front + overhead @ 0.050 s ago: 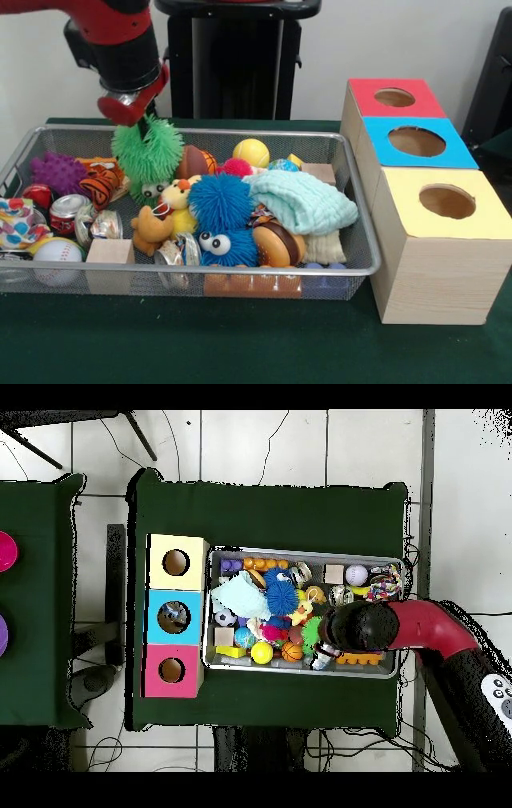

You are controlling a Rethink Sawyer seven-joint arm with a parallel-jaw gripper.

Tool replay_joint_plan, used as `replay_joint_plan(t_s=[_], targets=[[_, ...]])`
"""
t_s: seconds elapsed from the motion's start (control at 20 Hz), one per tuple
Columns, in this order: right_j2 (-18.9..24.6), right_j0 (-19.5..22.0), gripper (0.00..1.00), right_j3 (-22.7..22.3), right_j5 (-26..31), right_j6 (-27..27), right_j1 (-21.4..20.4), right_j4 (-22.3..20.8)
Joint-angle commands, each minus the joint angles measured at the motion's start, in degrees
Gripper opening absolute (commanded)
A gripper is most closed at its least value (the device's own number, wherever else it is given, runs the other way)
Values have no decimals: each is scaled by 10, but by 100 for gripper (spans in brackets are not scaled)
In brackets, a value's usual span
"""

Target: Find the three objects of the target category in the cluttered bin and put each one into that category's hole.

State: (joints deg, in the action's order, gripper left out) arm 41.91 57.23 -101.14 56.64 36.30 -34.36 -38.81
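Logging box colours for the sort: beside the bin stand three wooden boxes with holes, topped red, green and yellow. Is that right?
Not quite. The middle box is topped blue, not green; the front view shows it between the red box and the yellow box. The rest holds: three wooden boxes with holes beside the bin.

Two cameras, one raised and close, slanting down across the tabletop, one high and straight down.

The front view looks down at a slant from well above the dark green cloth-covered tabletop, close in, facing the silver wire-mesh bin full of toys, which fills the left and middle; the row of three pale wooden boxes with red, blue and yellow holed tops stands at the right, running from near to far. The overhead view looks straight down from much farther off, taking in the whole tabletop, tiled floor and a second green table at the left. Both share the bin and boxes, turned half round: overhead, the boxes lie left of the bin.
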Motion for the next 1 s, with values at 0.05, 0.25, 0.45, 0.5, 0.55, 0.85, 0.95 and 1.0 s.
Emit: replay_joint_plan(t_s=[0.05, 0.25, 0.45, 0.5, 0.55, 0.85, 0.95, 1.0], targets=[[56, 4, 0, -107, -84, -2, 6, 21], [55, 5, 0, -122, -110, 11, 2, 18], [48, 5, 0, -121, -122, 7, 7, 12], [49, 5, 0, -119, -121, 4, 6, 13], [48, 5, 0, -117, -122, 3, 7, 13], [45, 4, 0, -104, -124, -4, 16, 8], [45, 3, 0, -101, -127, -3, 19, 7], [43, 1, 0, -98, -129, 1, 16, 6]])
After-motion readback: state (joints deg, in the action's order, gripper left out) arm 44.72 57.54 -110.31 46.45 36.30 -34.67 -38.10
